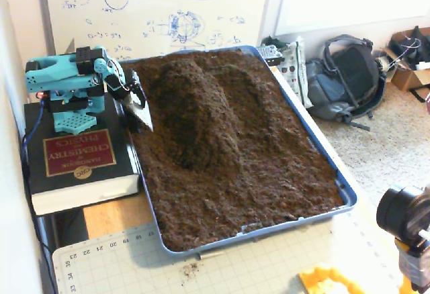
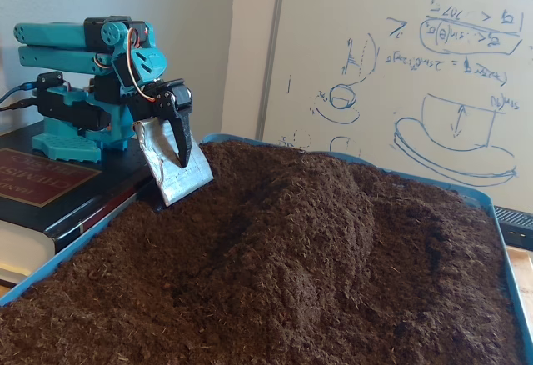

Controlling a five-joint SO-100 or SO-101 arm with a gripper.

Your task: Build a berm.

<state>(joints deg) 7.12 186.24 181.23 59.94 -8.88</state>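
The berm [image 1: 195, 109] is a long rounded ridge of dark brown soil running down the left-middle of the blue tray [image 1: 269, 229], with a shallow trough on each side. In the low fixed view the berm [image 2: 325, 215] rises as a hump in the tray [image 2: 475, 192]. The teal arm is folded on a book at the tray's left edge. Its gripper [image 1: 142, 114] points down at the soil just left of the ridge, its black finger lying flat against a silver metal plate [image 2: 183, 177]. The plate's tip hangs just above the soil.
The arm's base stands on a thick dark book [image 1: 77, 160] left of the tray. A whiteboard [image 1: 161, 5] is behind. A backpack [image 1: 346, 76] lies on the floor at right. A cutting mat [image 1: 235, 267], a camera [image 1: 403, 217] and a yellow object [image 1: 329, 282] are at the front.
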